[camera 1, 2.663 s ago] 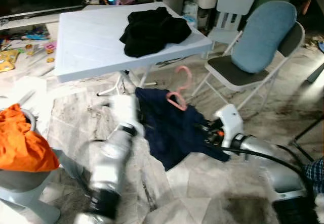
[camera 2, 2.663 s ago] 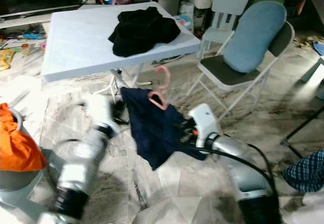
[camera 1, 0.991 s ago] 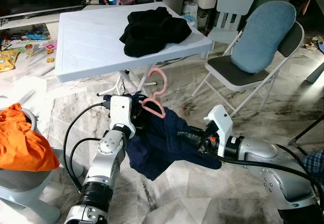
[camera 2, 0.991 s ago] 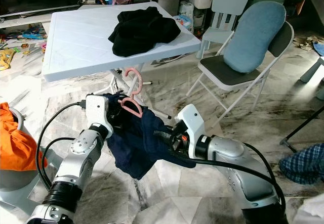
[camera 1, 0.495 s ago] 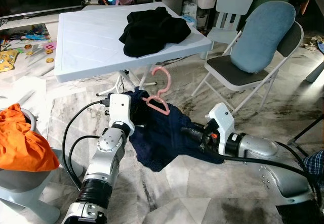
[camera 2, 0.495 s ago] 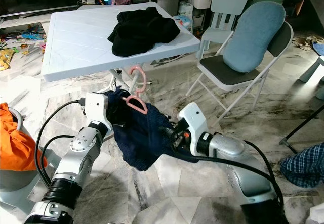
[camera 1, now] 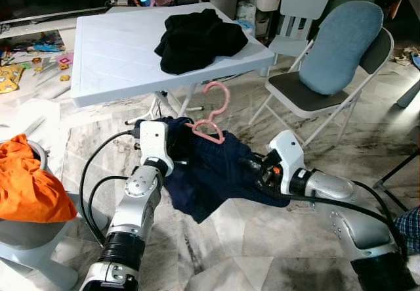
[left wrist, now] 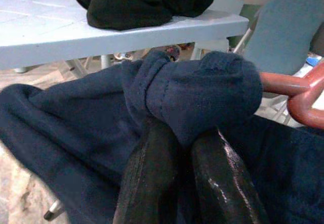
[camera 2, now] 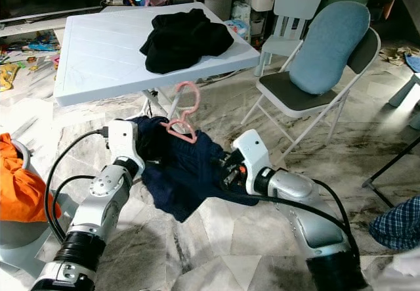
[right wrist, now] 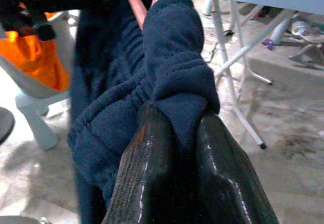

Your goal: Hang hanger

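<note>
We hold the navy garment (camera 1: 216, 173) stretched between both grippers, left gripper (left wrist: 185, 148) and right gripper (right wrist: 174, 128) each with fingers clamped on a fold, the pink hanger (camera 1: 211, 113) poking up mid-cloth before the table (camera 1: 111, 61); uneven pulling could tip it loose

We hold both silver arms forward and bent inward at about the same height. Our left gripper (left wrist: 190, 148) has its two black fingers (left wrist: 152, 183) pinched together on a fold of dark blue cloth (camera 1: 210, 173). Our right gripper (right wrist: 177, 128) is likewise clamped on the same cloth, its fingers (right wrist: 225, 183) pointing toward the left one.
</note>
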`<state>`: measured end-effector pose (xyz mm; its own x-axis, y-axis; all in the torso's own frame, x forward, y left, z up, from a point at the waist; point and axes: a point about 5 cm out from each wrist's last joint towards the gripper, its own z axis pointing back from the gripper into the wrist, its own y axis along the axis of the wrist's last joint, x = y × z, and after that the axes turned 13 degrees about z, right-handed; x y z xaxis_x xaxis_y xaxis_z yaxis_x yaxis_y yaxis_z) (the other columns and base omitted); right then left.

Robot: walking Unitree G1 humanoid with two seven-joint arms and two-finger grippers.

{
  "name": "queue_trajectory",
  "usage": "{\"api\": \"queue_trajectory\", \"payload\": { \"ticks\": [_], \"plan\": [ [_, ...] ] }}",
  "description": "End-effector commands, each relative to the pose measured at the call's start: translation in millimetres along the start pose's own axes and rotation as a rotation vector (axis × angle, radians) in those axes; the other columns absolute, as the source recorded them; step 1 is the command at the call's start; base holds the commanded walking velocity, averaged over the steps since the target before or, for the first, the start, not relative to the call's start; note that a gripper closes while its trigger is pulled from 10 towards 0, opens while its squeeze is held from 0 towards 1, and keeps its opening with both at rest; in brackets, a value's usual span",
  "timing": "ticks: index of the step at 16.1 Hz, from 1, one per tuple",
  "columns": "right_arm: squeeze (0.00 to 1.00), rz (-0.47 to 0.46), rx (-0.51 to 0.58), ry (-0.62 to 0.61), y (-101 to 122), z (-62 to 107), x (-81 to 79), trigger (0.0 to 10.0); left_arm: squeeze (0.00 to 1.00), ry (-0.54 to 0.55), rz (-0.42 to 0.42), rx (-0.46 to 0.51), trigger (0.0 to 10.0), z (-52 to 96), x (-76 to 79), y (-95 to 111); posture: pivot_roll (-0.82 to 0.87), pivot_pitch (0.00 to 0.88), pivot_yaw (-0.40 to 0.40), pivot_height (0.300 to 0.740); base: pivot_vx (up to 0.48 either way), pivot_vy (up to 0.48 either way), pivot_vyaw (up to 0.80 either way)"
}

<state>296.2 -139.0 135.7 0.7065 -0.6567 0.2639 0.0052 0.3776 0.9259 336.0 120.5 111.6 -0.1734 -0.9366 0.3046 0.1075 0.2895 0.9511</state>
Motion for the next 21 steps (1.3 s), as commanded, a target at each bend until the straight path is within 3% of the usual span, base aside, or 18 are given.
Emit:
{"api": "queue_trajectory", "payload": {
  "ticks": [1, 5, 7, 12, 15, 17, 18, 19, 20, 21],
  "plan": [
    [0.0, 0.02, -0.002, -0.141, 3.0, 7.5, 22.7, 10.0, 0.0, 0.034, 0.014, 0.068, 0.0, -1.1, -8.8, 17.0, -0.15, 0.0, 0.005, 0.74, 0.0, 0.0, 0.0],
    [0.0, 0.037, 0.003, -0.269, 5.7, 6.4, 38.6, 10.0, 0.0, 0.025, 0.053, 0.094, 0.0, -1.4, -4.9, 19.9, -0.15, 0.0, 0.004, 0.74, 0.0, 0.0, 0.0],
    [0.0, 0.002, 0.046, -0.343, 13.6, 2.1, 45.1, 10.0, 0.0, -0.009, 0.063, 0.052, 0.0, -0.2, 2.6, 10.7, -0.15, 0.0, 0.005, 0.74, 0.0, 0.0, 0.0],
    [0.0, -0.062, 0.244, -0.372, 49.1, -10.0, 36.5, 10.0, 0.0, -0.019, 0.036, -0.036, 0.0, -0.5, 10.6, -6.7, -0.15, 0.0, 0.001, 0.74, 0.0, 0.0, 0.0],
    [0.0, -0.058, 0.263, -0.377, 52.1, -9.5, 36.3, 10.0, 0.0, -0.028, 0.05, -0.006, 0.0, -1.6, 11.9, -2.1, -0.15, 0.0, 0.0, 0.74, 0.0, 0.0, 0.0],
    [0.0, -0.029, 0.229, -0.383, 44.7, -6.9, 37.9, 10.0, 0.0, -0.015, 0.046, 0.025, 0.0, -1.6, 9.1, 3.8, -0.15, 0.0, -0.001, 0.74, 0.0, 0.0, 0.0],
    [0.0, 0.074, 0.19, -0.366, 37.2, -2.3, 38.0, 10.0, 0.0, 0.025, 0.031, 0.089, 0.0, -1.8, 0.2, 16.3, -0.15, 0.0, -0.001, 0.74, 0.0, 0.0, 0.0],
    [0.0, 0.082, 0.179, -0.359, 34.3, -0.3, 38.6, 10.0, 0.0, 0.045, 0.024, 0.11, 0.0, -2.3, -4.4, 21.7, -0.15, 0.0, -0.003, 0.74, 0.0, 0.0, 0.0],
    [0.0, 0.186, 0.095, -0.332, 18.3, 9.2, 43.7, 10.0, 0.0, 0.12, -0.001, 0.178, 0.0, -4.0, -22.8, 42.9, -0.15, 0.0, -0.004, 0.74, 0.0, 0.0, 0.0],
    [0.0, 0.214, 0.072, -0.323, 13.7, 12.0, 45.3, 10.0, 0.0, 0.139, -0.009, 0.194, 0.0, -4.2, -27.5, 48.1, -0.15, 0.0, -0.004, 0.74, 0.0, 0.0, 0.0]
  ]
}}
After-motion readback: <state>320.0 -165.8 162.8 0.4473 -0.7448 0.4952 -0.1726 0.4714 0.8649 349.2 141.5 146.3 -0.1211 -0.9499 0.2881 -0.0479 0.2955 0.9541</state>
